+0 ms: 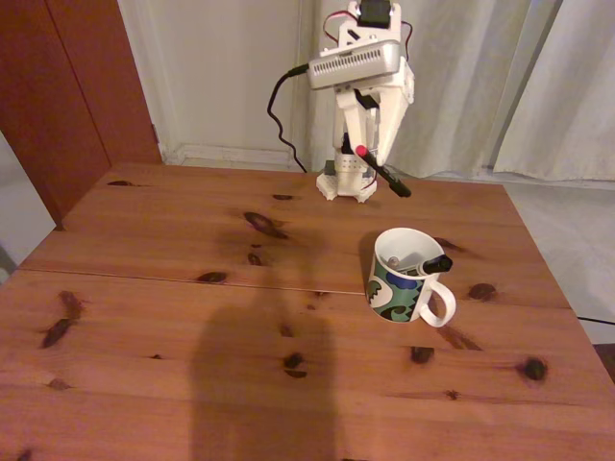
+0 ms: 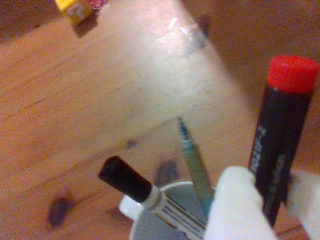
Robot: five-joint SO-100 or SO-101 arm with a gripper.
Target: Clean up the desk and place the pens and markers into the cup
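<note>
We see the reddish-brown wooden worktop spreading across the fixed view, knotted and crossed by a seam. At its far edge stands the white arm, folded over its base. Toward the right of the worktop sits the cup, white with a green and blue pattern, its handle turned to the right in the fixed view. Out of it leans the white marker, black cap up, and beside that the teal-green pen, both resting inside the cup in the wrist view. The end effector is clamped on the black pen with red tip, holding it in the air, well apart from the cup in the fixed view. A small yellow object lies at the top-left edge of the wrist view.
</note>
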